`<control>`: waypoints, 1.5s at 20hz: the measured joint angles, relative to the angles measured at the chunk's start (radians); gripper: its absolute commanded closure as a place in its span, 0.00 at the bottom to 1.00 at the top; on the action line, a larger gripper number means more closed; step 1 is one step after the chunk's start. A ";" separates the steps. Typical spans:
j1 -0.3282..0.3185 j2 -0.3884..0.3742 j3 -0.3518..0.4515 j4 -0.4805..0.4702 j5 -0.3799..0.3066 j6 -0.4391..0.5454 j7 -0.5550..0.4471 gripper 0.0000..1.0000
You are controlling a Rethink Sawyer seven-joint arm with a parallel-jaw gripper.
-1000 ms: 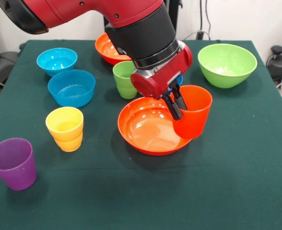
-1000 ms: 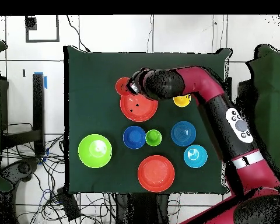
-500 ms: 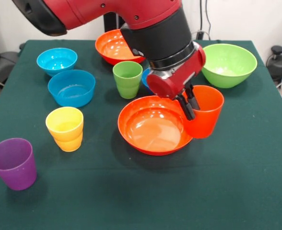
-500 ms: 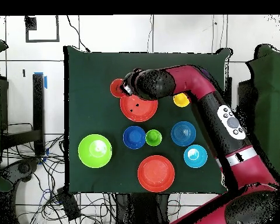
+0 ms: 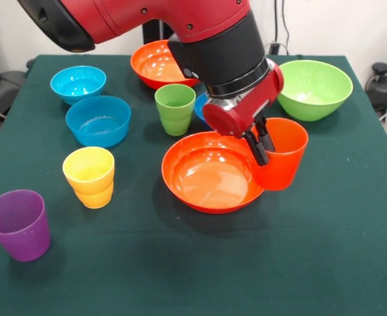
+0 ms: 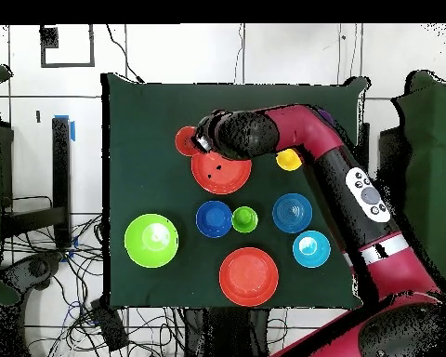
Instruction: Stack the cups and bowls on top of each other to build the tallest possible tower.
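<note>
Gripper (image 5: 260, 143): black fingers (image 5: 256, 147) drawn close together, clamped on the near-side rim wall of the orange cup, one finger inside the cup and one outside.
Orange cup (image 5: 282, 157): upright, mouth up, held by its rim; it is in the air, above and beside the rim of the large orange bowl at the middle of the table. Its base is clear of the cloth.
Large orange bowl, middle (image 5: 206, 172): mouth up, nothing in it, near the table's centre, just beside the held cup.
Large orange bowl, far (image 5: 153, 64): mouth up, by the table's far edge, partly hidden behind the arm.
Lime green bowl (image 5: 311, 88): mouth up, toward the far right corner, well apart from the cup.
Green cup (image 5: 175, 108): upright, between the far orange bowl and the middle orange bowl.
Dark blue bowl (image 6: 214, 218): plain in the overhead view, just beside the green cup; in the front view only a sliver shows behind the gripper's red wrist.
Light blue bowls: two, toward the far left corner; the smaller (image 5: 78, 83) sits nearer the far edge, the larger (image 5: 99, 120) just in front of it.
Yellow cup (image 5: 89, 176): upright, on the left side, nearer the front edge.
Purple cup (image 5: 18, 224): upright, near the front left corner.
Table (image 5: 325, 250): dark green cloth.
</note>
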 measured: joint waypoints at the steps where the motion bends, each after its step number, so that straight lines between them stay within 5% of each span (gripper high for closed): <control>1: -0.001 0.000 0.000 0.000 0.000 0.000 0.000 1.00; 30: -0.083 0.001 0.000 0.007 -0.003 0.000 0.000 1.00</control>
